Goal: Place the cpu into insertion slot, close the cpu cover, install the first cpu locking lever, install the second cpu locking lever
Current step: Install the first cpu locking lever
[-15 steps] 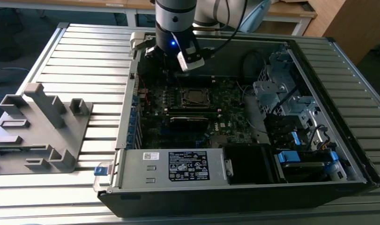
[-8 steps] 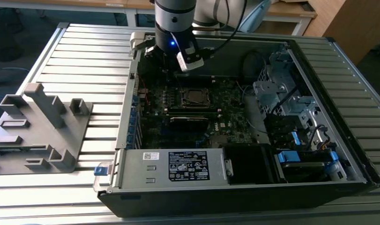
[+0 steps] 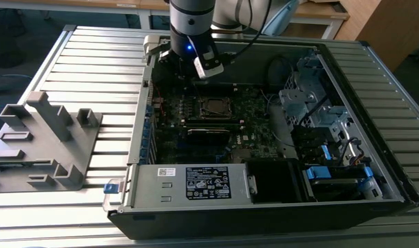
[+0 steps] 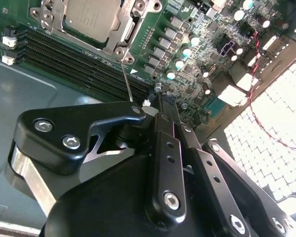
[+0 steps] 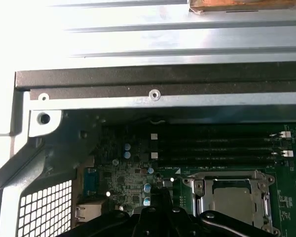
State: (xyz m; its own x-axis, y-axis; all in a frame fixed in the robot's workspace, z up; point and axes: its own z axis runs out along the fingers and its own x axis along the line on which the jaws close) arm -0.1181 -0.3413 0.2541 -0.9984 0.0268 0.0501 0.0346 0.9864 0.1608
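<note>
1. Pincer (image 4: 149, 104) first: my black fingertips are drawn together, right at the free end of a thin bare-steel wire locking lever (image 4: 127, 81). Whether the wire is pinched between them or only pressed by them, I cannot tell.
2. The small flat square cpu (image 4: 93, 19), with its dull silvery-brown metal top, sits in the insertion slot (image 3: 215, 106). That is the black square socket with a silvery rim, just above the middle of the exterior view.
3. The thin square silvery cpu cover (image 5: 222, 176) lies down around the chip, its window framing the metal top. I judge it closed.
4. The lever runs from a corner of the socket out to my tips and seems to stand off the board, so I judge it not yet latched.
5. Around the socket lies the dark green motherboard (image 4: 197, 74), with long black memory slots (image 4: 79, 64) alongside.
6. Farther out are the dark computer case (image 3: 264, 222), a grey metal box with a white label (image 3: 188, 183) at lower middle, and the ribbed aluminium table (image 3: 92, 62).
7. Risks: the wire is thin and springy, so it could slip off my tips and snap back. A skidding tip could strike the board. Pushing at a bad angle could bend the lever and leave the cover unclamped.
</note>
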